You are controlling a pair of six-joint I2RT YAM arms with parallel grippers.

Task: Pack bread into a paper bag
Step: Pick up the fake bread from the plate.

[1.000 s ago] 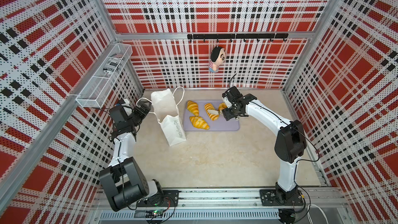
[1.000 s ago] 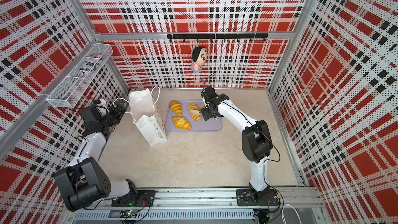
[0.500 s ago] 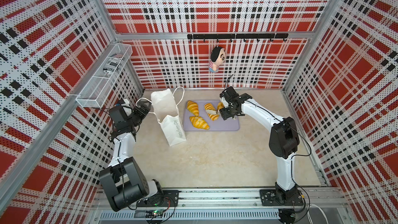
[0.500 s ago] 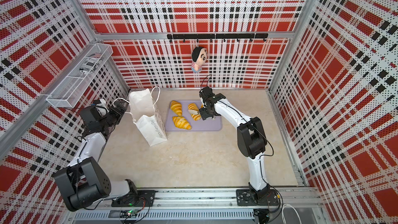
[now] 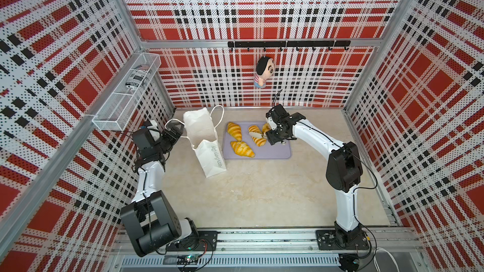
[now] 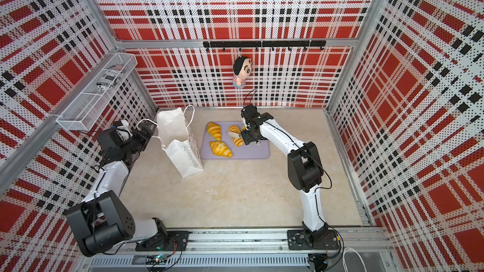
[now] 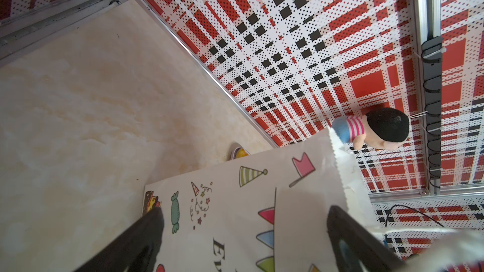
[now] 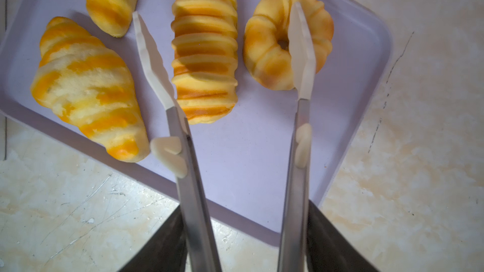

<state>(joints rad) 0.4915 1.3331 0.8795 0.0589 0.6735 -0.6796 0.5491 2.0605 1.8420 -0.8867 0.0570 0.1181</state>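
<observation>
Golden-striped bread [image 8: 204, 48] on lavender tray [image 8: 248, 153] — white bag [image 5: 209, 158], red-plaid walls [image 5: 248, 3]
</observation>
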